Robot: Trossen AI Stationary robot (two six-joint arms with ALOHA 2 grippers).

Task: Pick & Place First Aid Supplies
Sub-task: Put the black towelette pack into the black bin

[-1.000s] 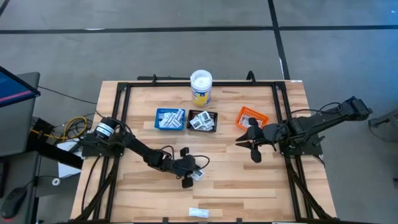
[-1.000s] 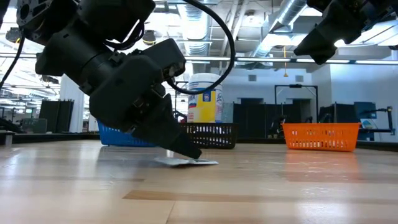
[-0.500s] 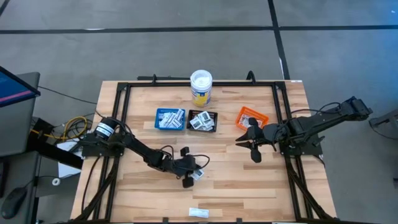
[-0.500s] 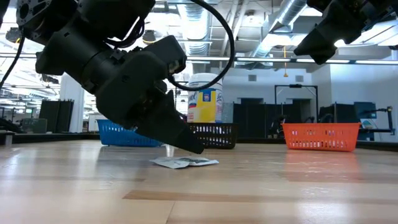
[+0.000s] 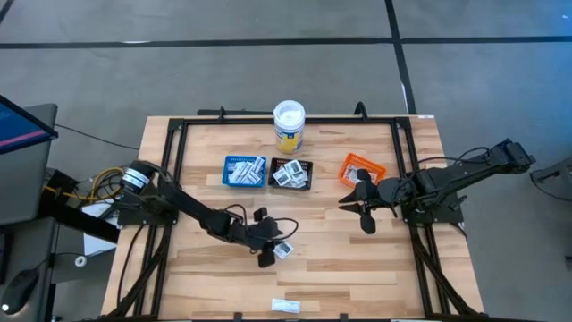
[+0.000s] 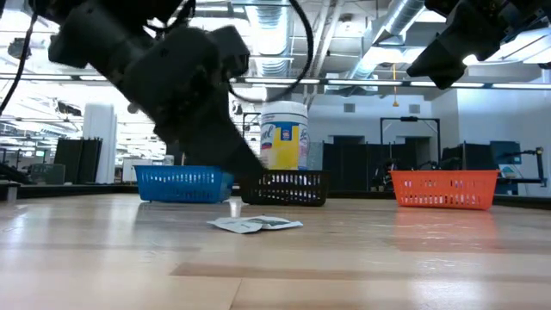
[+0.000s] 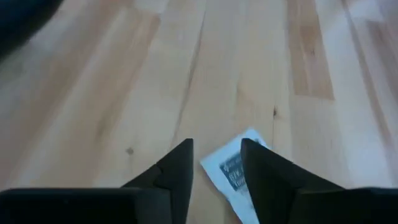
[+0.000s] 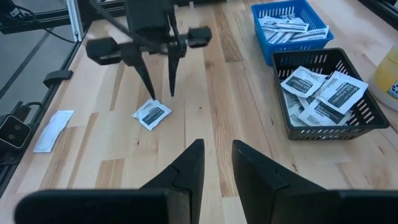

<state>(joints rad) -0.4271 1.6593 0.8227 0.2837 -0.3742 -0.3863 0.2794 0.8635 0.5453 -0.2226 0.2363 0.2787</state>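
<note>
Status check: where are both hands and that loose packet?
Left hand open, raised just above the packet, which lies flat on the table. Right hand idle by the orange tray. Nothing blocking.

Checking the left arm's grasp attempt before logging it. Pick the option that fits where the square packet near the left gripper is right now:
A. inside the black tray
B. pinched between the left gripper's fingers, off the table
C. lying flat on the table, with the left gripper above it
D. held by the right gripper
C: the square packet lies flat on the table, and the left gripper stands above it with its fingers apart, holding nothing.
</note>
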